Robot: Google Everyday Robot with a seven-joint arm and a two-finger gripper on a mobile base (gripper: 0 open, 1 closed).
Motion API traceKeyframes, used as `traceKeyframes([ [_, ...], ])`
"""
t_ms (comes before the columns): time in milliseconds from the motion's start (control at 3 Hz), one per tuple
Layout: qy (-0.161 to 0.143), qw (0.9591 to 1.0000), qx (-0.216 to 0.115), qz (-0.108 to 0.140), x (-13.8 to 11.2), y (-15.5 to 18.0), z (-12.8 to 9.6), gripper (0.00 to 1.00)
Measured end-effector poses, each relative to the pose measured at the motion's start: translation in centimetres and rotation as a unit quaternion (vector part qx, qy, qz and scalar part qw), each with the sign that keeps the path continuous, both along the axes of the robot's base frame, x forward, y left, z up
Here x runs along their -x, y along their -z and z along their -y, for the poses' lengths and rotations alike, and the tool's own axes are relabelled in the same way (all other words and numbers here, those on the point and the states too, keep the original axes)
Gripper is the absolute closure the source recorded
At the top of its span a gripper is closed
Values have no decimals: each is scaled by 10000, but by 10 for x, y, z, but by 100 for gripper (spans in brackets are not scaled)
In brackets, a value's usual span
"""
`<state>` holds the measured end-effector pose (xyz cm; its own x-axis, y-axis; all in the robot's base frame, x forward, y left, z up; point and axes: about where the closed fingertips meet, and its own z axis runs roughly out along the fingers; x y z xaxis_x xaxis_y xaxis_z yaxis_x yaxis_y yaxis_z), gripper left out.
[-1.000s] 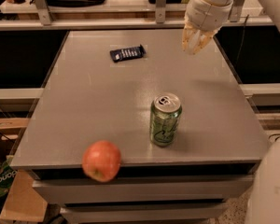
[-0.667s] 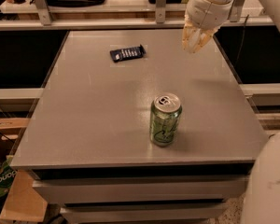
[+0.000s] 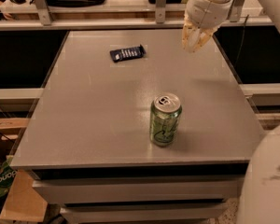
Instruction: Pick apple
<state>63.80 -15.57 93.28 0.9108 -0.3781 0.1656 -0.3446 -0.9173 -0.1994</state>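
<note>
No apple shows in the camera view; it is out of view. My gripper [image 3: 194,40] hangs from the white arm above the far right part of the grey table [image 3: 93,120], with nothing visible in it. It is well behind and to the right of the green drink can [image 3: 164,119], which stands upright near the table's front middle.
A dark flat packet [image 3: 127,53] lies at the far left-middle of the table. A shelf with metal posts [image 3: 130,17] runs behind the table. Cardboard and a green bag [image 3: 4,181] sit on the floor at the lower left. My white body [image 3: 266,181] fills the lower right.
The apple that lay at the table's front left edge a second ago is gone from view. The gripper, can and packet have stayed in place.
</note>
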Motion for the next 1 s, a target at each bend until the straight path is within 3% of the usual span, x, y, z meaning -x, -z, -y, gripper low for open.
traceKeyframes([
  [333,-28,10000,5,-23,1,0,-2,100],
  [1000,-30,9999,-61,139,-10,2,-6,60],
])
